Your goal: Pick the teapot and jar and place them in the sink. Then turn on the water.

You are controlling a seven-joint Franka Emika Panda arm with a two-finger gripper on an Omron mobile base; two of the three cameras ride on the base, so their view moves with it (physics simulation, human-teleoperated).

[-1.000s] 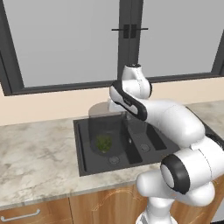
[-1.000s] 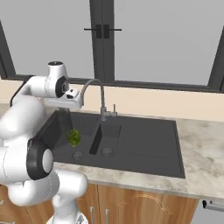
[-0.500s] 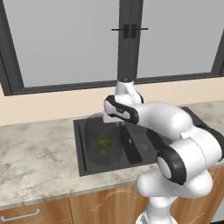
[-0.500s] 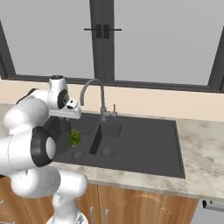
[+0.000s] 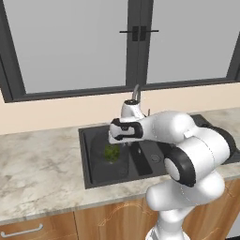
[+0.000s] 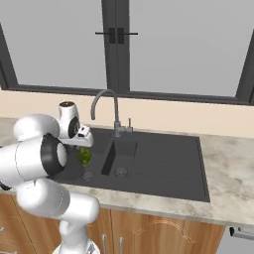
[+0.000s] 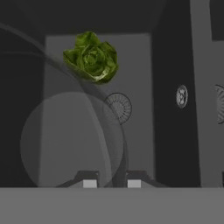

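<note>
Jar (image 7: 72,140) gripped by claw (image 7: 111,183) low inside sink (image 5: 154,168).

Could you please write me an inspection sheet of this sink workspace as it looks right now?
Surface: marbled stone counter with a black sink set into it; wood cabinet fronts below.
Job's things: the translucent jar is over the sink's left basin, with a green lettuce in the basin showing through it; its rim lies between the finger tips. No teapot seen. The grey gooseneck faucet has no water running.
Clutter: a green lettuce in the left basin.
Grippers: the gripper is low over the left basin, shut on the jar's rim.
Cables: nothing seen.
Surroundings: dark-framed window above a beige wall strip; drains visible in the basins.
</note>
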